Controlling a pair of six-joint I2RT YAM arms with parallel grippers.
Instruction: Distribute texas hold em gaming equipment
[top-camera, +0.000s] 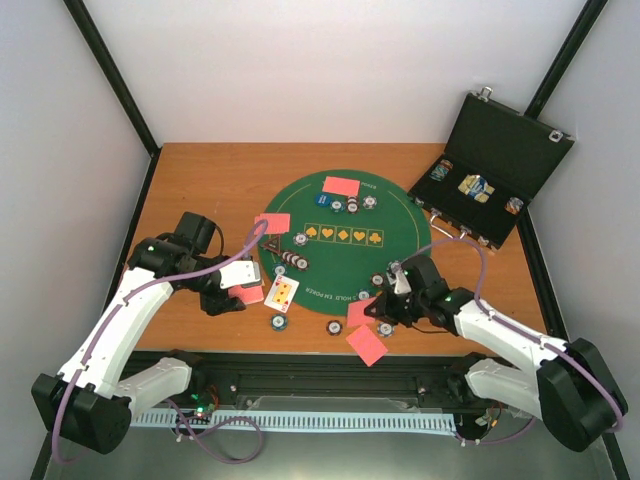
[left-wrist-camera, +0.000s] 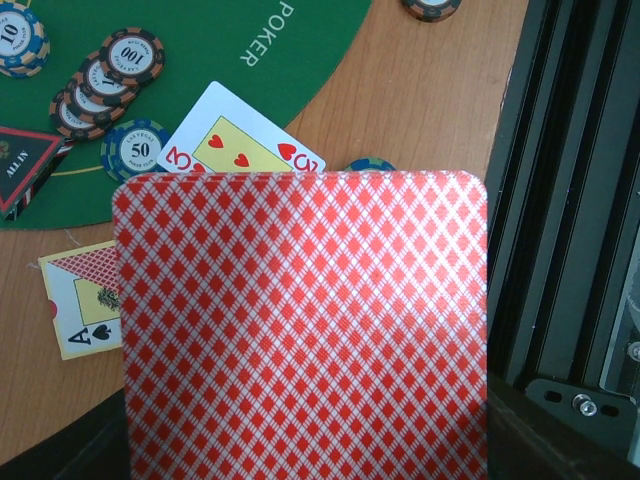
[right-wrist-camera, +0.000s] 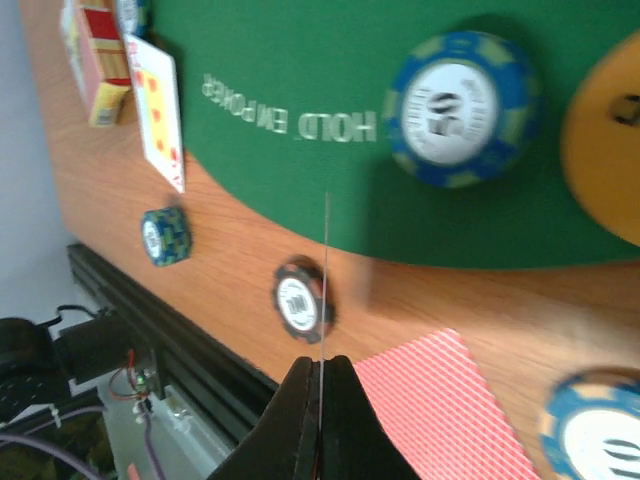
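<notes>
My left gripper (top-camera: 238, 290) holds a red-backed playing card (left-wrist-camera: 300, 330) well above the wood at the mat's left edge. The card fills the left wrist view and hides the fingers. A face-up three of hearts (left-wrist-camera: 240, 140) lies just beyond it. My right gripper (right-wrist-camera: 322, 365) is shut on another card (right-wrist-camera: 325, 260), seen edge-on, at the mat's near edge (top-camera: 375, 308). A red-backed card (right-wrist-camera: 450, 400) lies on the wood beside it. Striped chips lie around: a black one (right-wrist-camera: 302, 300), a blue one (right-wrist-camera: 460, 108), and a small stack (top-camera: 292, 261).
The round green felt mat (top-camera: 390, 215) fills the table's middle, with red-backed cards at its far edge (top-camera: 342, 186) and left edge (top-camera: 272, 222). An open black case (top-camera: 500, 170) holding more chips stands at the back right. A card box (left-wrist-camera: 85, 300) lies left of the face-up card.
</notes>
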